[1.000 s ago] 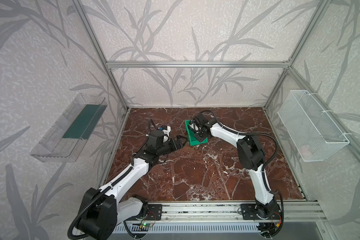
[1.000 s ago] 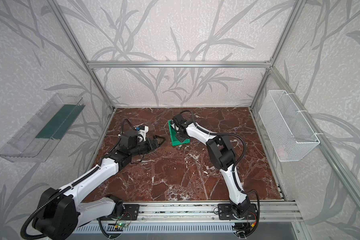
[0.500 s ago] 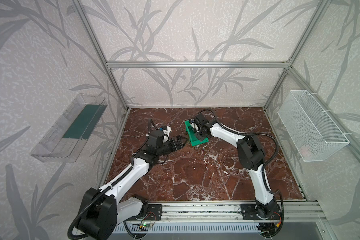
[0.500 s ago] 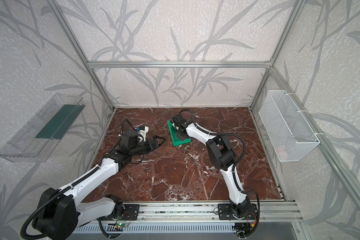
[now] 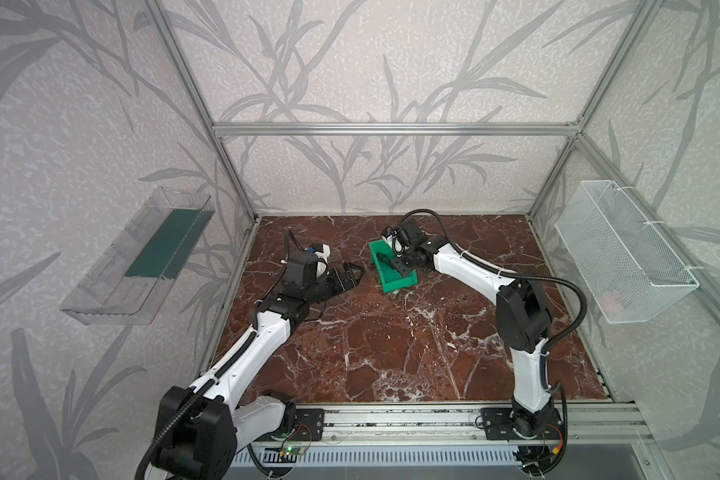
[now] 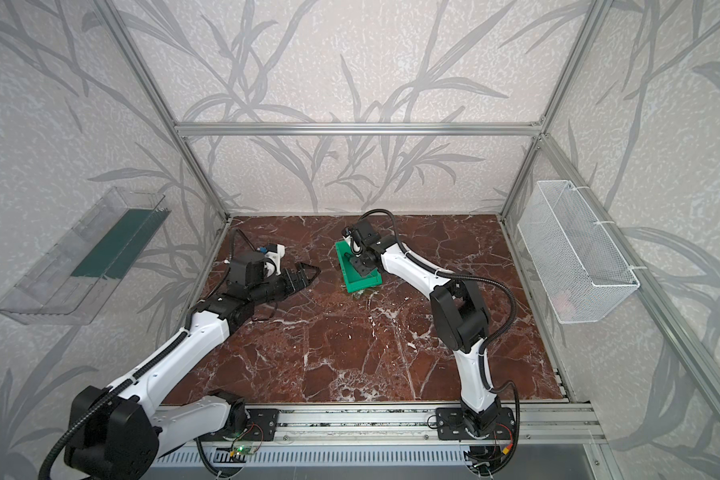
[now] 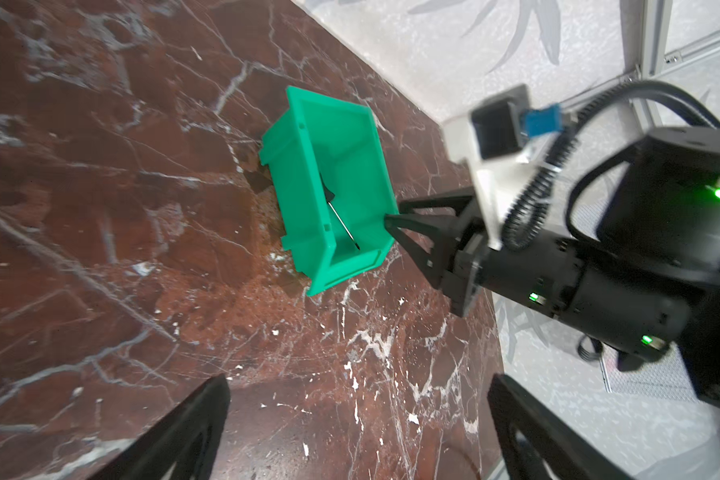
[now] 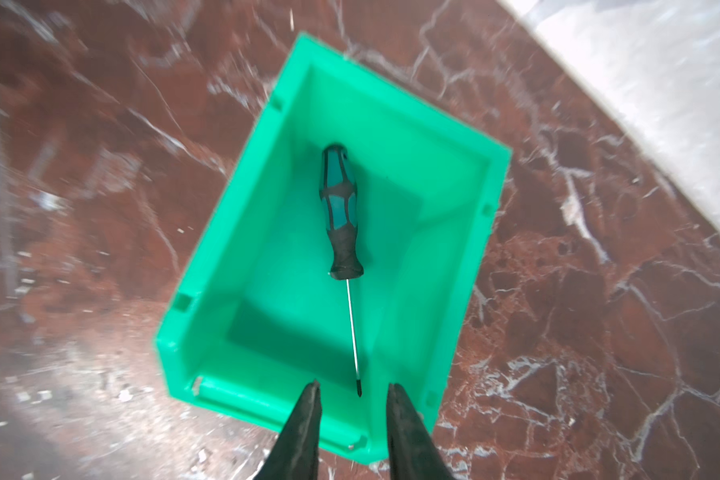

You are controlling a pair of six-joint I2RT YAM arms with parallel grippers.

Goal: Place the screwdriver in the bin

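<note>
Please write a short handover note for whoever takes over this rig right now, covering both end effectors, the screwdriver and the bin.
Right end effector: open, holding nothing, poised over the low front end of the bin.
Left end effector: open and empty, off to the bin's left in both top views, clear of it.
Screwdriver: lying flat on the bin's floor, fully inside, tip toward the low front lip.
Bin: resting on the marble tabletop, near the back.
Done: the screwdriver is in the bin and released.
Left: probably only backing the right arm away from the bin; nothing else appears pending.
</note>
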